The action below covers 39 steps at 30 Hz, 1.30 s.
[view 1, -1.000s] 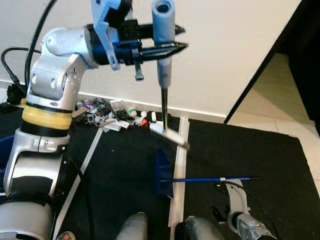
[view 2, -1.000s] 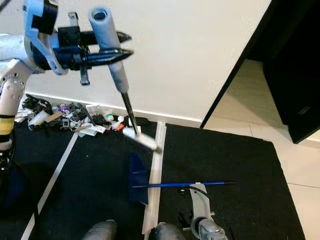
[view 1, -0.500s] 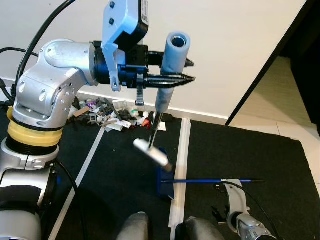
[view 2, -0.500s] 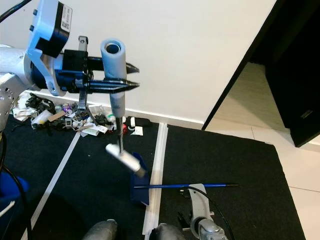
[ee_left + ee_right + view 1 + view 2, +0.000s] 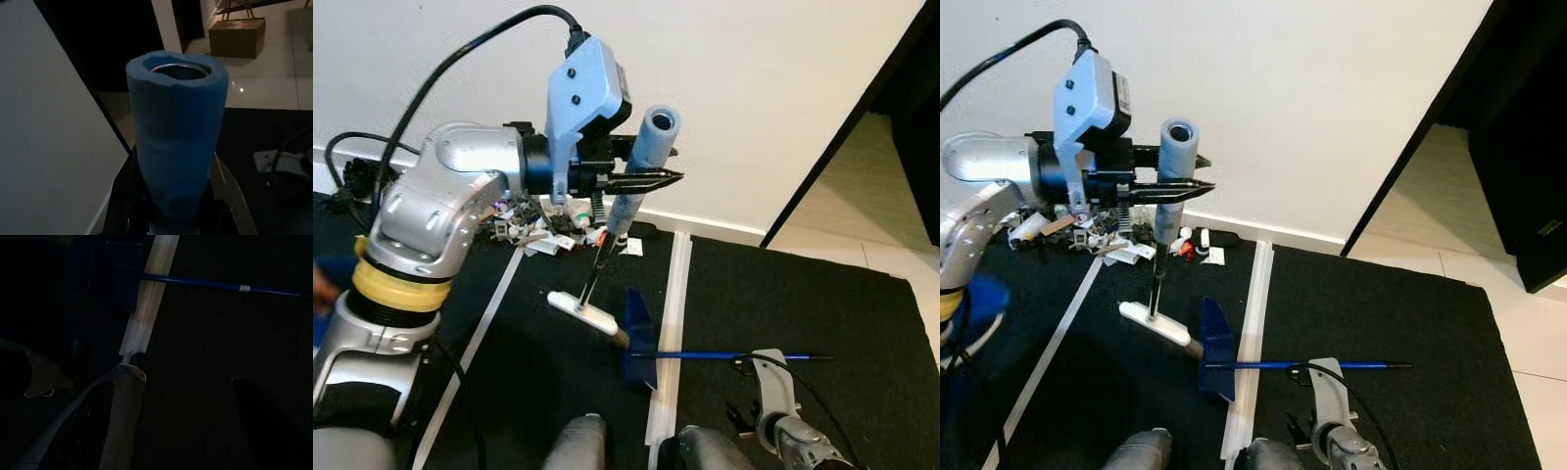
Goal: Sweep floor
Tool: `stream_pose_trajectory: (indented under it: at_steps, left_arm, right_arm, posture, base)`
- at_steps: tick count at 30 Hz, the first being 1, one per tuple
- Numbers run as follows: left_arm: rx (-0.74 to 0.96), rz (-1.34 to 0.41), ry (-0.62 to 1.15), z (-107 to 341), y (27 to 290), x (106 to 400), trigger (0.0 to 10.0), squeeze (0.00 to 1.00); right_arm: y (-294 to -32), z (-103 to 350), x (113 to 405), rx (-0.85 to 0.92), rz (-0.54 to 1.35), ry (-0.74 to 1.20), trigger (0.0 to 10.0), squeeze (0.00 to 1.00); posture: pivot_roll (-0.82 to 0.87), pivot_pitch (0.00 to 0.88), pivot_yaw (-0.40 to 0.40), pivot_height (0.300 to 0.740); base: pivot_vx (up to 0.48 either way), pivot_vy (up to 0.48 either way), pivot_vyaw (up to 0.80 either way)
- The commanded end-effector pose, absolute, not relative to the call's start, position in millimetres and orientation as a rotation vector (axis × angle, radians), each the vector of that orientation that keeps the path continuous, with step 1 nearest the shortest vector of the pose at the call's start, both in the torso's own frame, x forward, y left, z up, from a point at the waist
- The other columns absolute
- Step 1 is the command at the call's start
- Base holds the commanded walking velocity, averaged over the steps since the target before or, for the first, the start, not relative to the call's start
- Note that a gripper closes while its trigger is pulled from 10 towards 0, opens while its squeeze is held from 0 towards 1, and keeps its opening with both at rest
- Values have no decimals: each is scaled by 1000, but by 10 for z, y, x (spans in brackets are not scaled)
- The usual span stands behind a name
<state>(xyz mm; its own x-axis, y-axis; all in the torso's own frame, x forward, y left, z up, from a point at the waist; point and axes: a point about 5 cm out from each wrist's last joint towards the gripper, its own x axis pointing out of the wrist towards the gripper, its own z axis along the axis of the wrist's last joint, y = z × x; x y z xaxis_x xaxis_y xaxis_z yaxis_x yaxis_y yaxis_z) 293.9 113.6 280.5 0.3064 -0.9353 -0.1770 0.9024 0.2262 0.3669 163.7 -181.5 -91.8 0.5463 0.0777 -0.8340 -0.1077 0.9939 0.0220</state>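
A scatter of small litter (image 5: 533,217) lies along the white wall's base as the left end effector (image 5: 651,177), clamped on the blue foam-gripped broom handle (image 5: 641,157), stands its white head (image 5: 587,314) just short of the dark blue dustpan (image 5: 638,338) to its right; the right end effector's state cannot be told.

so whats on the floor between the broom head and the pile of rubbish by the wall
Bare black mat, in both eye views. The broom head sits beside the blue dustpan, and nothing swept lies between it and the rubbish pile.
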Motion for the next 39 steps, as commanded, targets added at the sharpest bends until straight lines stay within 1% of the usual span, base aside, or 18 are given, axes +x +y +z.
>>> stream_pose_trajectory:
  at_steps: [1,4,9,10,15,17,18,22,24,29,33,34,36,39]
  left_arm:
    - [465,-1275,-160,2943,1080,2913,10000,0]
    - [470,-1282,-161,2983,1085,2894,10000,0]
    - [418,-1310,-192,3068,1045,2844,10000,0]
    - [391,-1337,-186,3035,1012,2813,10000,0]
    - [373,-1341,-159,2949,990,2806,10000,0]
    - [357,-1326,-125,2802,945,2810,10000,0]
    - [357,-1326,-125,2802,945,2810,10000,0]
    - [371,-1250,-118,2675,902,2882,10000,0]
    - [449,-1143,-106,2505,879,2992,10000,0]
    - [497,-1088,-81,2400,892,3046,10000,0]
    - [593,-1016,-10,2179,1003,3118,10000,0]
    - [593,-1016,-10,2179,1003,3118,10000,0]
    - [619,-947,23,2055,1103,3176,10000,0]
    - [625,-920,34,1982,1141,3197,10000,0]
  right_arm:
    - [-1830,-913,1644,-43,109,986,10000,0]
    - [-1828,-916,1638,-42,108,988,10000,0]
    - [-1823,-923,1624,-39,107,992,10000,0]
    - [-1820,-926,1617,-38,107,995,10000,0]
    - [-1818,-928,1614,-37,108,996,10000,0]
    - [-1820,-930,1608,-38,109,998,10000,0]
    - [-1820,-930,1608,-38,109,998,10000,0]
    - [-1820,-932,1603,-40,110,1000,10000,0]
    - [-1815,-934,1600,-40,111,1001,10000,0]
    - [-1809,-935,1600,-40,112,1001,10000,0]
    - [-1806,-937,1594,-39,112,1001,10000,0]
    - [-1806,-937,1594,-39,112,1001,10000,0]
    - [-1810,-943,1579,-41,112,1005,10000,0]
    - [-1811,-946,1572,-42,113,1008,10000,0]
  posture:
    - [155,0,-75,740]
    - [154,0,-73,740]
    - [152,0,-69,740]
    - [153,0,-68,740]
    - [153,0,-68,740]
    - [155,0,-68,740]
    - [155,0,-68,740]
    - [154,0,-67,740]
    - [153,0,-67,740]
    - [153,0,-67,740]
    - [144,0,-63,740]
    - [144,0,-63,740]
    - [147,0,-65,740]
    - [147,0,-65,740]
  base:
    - [0,0,0]
    - [0,0,0]
    - [0,0,0]
    - [0,0,0]
    - [0,0,0]
    - [0,0,0]
    - [0,0,0]
    - [0,0,0]
    - [0,0,0]
    - [0,0,0]
    - [0,0,0]
    - [0,0,0]
    - [0,0,0]
    - [0,0,0]
